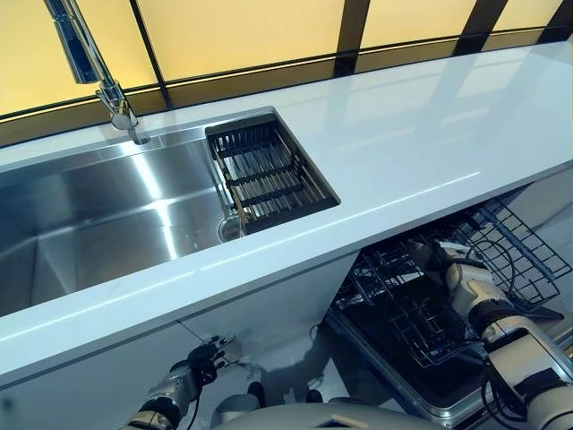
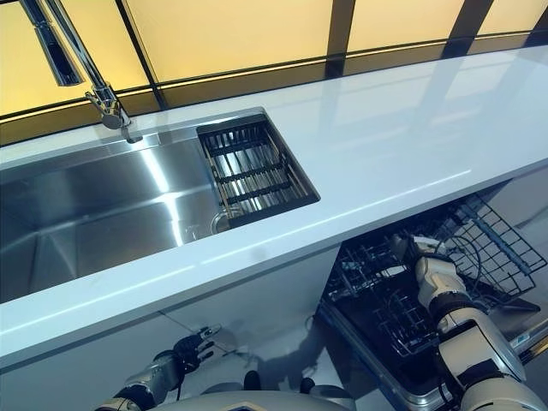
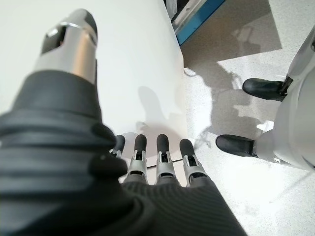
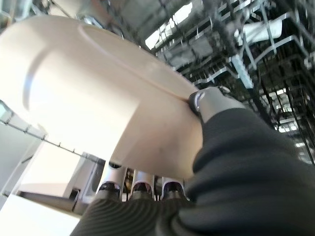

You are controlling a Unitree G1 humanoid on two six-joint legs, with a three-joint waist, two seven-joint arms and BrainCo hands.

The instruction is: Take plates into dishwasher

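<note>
A cream plate [image 4: 98,98] is in my right hand [image 4: 209,103]: the thumb lies on its face and the fingers [image 4: 140,189] curl under its rim. The hand [image 1: 440,262] reaches down among the dark wire tines of the pulled-out dishwasher rack [image 1: 403,309], below the counter at the right. In the eye views the plate is mostly hidden by the hand and the wires. My left hand [image 1: 208,354] hangs low in front of the white cabinet door, fingers [image 3: 160,152] straight and empty.
A white counter [image 1: 430,143] runs above the dishwasher. A steel sink [image 1: 107,215] with a dark drainer basket [image 1: 269,175] and a faucet [image 1: 103,81] sits at the left. A second wire rack [image 1: 524,251] stands at the far right.
</note>
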